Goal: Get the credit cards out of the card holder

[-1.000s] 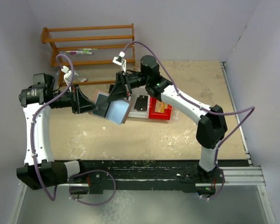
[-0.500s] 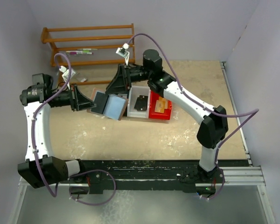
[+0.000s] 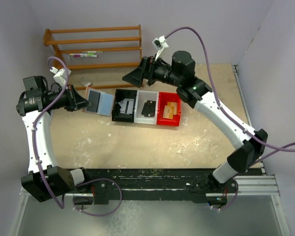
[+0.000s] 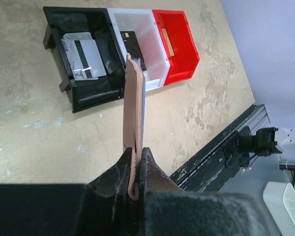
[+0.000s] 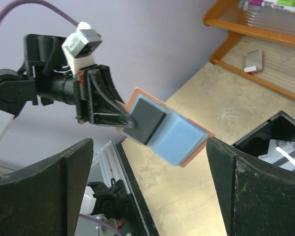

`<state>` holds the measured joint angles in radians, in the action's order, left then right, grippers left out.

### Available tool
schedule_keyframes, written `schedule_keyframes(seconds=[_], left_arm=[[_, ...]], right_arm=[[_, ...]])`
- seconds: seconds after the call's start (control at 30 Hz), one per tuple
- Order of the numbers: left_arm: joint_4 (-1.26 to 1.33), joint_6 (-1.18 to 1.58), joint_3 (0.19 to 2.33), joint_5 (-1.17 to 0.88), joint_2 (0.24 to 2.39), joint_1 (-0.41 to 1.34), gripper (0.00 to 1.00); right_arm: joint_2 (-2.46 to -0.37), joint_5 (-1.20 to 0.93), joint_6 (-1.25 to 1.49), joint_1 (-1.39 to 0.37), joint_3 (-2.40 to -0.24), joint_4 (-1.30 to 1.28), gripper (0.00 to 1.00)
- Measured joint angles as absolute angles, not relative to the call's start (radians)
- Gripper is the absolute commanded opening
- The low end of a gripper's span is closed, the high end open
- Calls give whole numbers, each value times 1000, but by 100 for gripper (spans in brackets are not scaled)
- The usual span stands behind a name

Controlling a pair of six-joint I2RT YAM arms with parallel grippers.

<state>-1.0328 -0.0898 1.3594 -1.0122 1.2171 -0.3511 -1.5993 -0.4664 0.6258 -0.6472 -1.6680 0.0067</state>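
card holder (image 3: 100,102): hangs opened flat in the air at the left, just left of the black bin (image 3: 125,104), with its blue lining and a dark panel turned toward the right arm.
left gripper (image 3: 82,101): pressed together on the holder's near-left edge, probably so that the pockets face the other arm.
right gripper (image 3: 132,76): spread wide and empty, hovering over the far side of the bins, apart from the holder.
credit cards (image 4: 84,54): pale ones with a dark stripe lie in the black bin, dark ones in the white bin (image 3: 148,105) and golden-yellow ones in the red bin (image 3: 170,109), seemingly sorted by kind.
surface (image 3: 137,142): carries the three bins side by side.
hard to tell: whether the dark panel is a pocket or a card left inside.
hidden: the left wrist view shows the holder edge-on, so its inside is unseen there, and the fingers cover its gripped edge.
wooden rack (image 3: 96,46): stands far left, holding markers (image 3: 86,55).
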Motion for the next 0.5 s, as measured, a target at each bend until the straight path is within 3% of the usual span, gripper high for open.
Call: schedule_keyframes(seconds=[0.27,0.5], left_arm=[[-995,-39,1359,-987,1207,-362,0],[-995,-37,1359,-994,1193,-373,0]], right_arm=[[-1534,-314,634,-817,-1575,57,86],[-1534,-250,688,-849,-1532,76,77]])
